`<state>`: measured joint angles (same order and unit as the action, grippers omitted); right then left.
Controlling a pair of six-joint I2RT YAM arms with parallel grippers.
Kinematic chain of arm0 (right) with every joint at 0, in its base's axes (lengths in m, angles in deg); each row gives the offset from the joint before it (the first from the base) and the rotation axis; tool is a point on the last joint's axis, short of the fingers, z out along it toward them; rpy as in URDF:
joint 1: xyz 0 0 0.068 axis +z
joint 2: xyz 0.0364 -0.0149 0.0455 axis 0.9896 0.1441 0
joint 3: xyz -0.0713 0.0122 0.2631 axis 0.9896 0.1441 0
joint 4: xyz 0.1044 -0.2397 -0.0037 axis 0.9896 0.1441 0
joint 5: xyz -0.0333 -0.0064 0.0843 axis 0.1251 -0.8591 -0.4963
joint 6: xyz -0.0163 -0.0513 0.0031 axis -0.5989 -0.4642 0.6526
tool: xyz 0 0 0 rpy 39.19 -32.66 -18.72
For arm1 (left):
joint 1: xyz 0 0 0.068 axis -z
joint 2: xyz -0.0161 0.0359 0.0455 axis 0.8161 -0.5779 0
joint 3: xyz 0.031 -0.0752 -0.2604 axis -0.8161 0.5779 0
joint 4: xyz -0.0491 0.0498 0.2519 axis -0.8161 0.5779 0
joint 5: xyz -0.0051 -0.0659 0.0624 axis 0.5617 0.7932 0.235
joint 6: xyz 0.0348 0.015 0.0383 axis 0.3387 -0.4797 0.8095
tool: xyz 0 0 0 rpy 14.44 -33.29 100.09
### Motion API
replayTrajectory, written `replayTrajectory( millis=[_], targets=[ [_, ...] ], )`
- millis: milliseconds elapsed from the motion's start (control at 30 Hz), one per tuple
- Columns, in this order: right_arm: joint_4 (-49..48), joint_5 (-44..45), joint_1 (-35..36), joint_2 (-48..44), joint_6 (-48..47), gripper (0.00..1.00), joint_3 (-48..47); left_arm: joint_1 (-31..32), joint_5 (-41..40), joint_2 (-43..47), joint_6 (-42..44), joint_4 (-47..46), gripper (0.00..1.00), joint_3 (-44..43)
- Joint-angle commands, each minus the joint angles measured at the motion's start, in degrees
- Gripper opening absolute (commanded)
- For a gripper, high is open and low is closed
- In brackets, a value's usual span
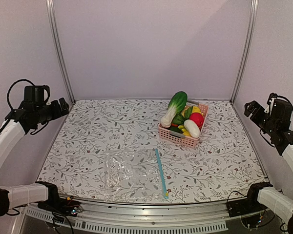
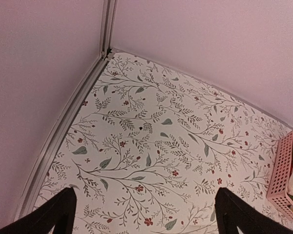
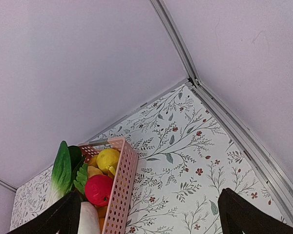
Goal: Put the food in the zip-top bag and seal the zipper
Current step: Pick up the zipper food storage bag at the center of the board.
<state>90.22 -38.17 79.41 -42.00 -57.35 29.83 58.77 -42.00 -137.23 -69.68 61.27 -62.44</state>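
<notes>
Currently left gripper (image 2: 145,204) and right gripper (image 3: 150,207) both gape wide, empty. Bok choy (image 1: 174,108) and red fruit (image 1: 197,119) sit in the pink basket (image 1: 178,138); zip-top bag (image 1: 129,170) lies flat nearer the arms, blue zipper (image 1: 160,171) along its right edge.

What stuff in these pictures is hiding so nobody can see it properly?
- Top view: the zip-top bag is clear and crinkly; whether its mouth at the zipper is open cannot be told.
- Top view: the bok choy and red fruit cover whatever lies low in the pink basket.
- Left wrist view: the right edge cuts off the pink basket.
- Right wrist view: the bottom edge cuts it off too.
</notes>
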Motion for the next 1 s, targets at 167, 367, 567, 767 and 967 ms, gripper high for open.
replayTrajectory(
  millis=[167, 367, 567, 767, 967],
  targets=[
    [3.2, 0.0, 0.0, -0.2, -1.6, 0.99, -0.3, 0.5, 1.0, 0.9, 0.1, 0.8, 0.99, -0.3],
    [6.2, -6.1, 0.1, 0.7, -4.3, 0.99, -3.2, 1.5, 12.5, -0.6, -0.4, -0.6, 1.0, 2.4],
    [7.8, -17.6, 3.7, 8.6, -3.0, 0.99, -6.2, 6.2, 19.0, -3.6, -4.7, -3.1, 0.98, 8.3],
    [8.8, -15.9, 16.4, 15.3, -3.2, 0.99, -8.7, 11.4, 23.8, -5.4, -10.3, -10.4, 0.9, 16.4],
    [4.3, -16.6, 20.4, 17.8, -1.8, 0.99, -8.2, 14.6, 26.7, -8.7, -13.4, -14.2, 0.79, 20.8]
  ],
)
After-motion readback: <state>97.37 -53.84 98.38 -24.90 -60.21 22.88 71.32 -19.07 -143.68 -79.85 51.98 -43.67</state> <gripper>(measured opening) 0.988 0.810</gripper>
